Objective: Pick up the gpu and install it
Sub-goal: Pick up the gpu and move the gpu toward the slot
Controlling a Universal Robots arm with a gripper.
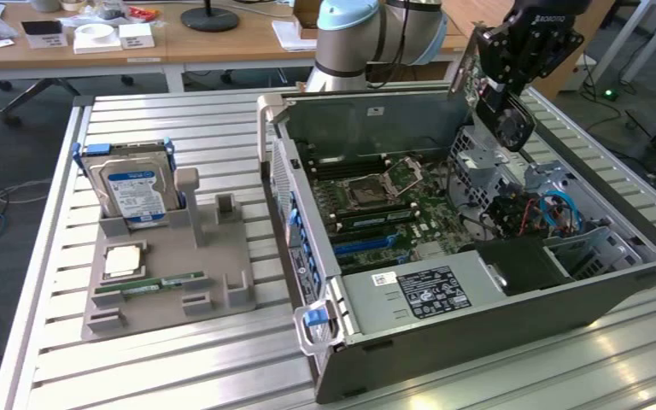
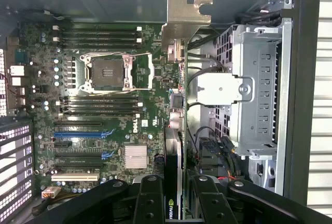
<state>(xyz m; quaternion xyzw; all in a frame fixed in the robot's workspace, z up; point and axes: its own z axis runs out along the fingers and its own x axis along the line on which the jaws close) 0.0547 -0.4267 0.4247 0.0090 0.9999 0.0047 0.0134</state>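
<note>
gpu [image 1: 501, 102] pinched edge-on by gripper [image 1: 508, 81], hanging over open PC case [image 1: 601, 290] at the exterior view's right, close to the case's far wall. Wrist view: gpu [image 2: 174, 182] thin edge up, clamped between black fingers [image 2: 148, 200], silvery bracket [image 2: 188, 11] at far end. Sits over line between motherboard [image 2: 150, 115] and drive cage [image 2: 259, 79]. Not seated in blue slot [image 2: 83, 133]. CPU socket [image 2: 110, 72] further over on the board. On desk [image 1: 191, 359], exterior view's left: grey holder [image 1: 208, 282] with hard drive [image 1: 134, 184] standing upright, RAM stick [image 1: 151, 284] lying flat near front.
</note>
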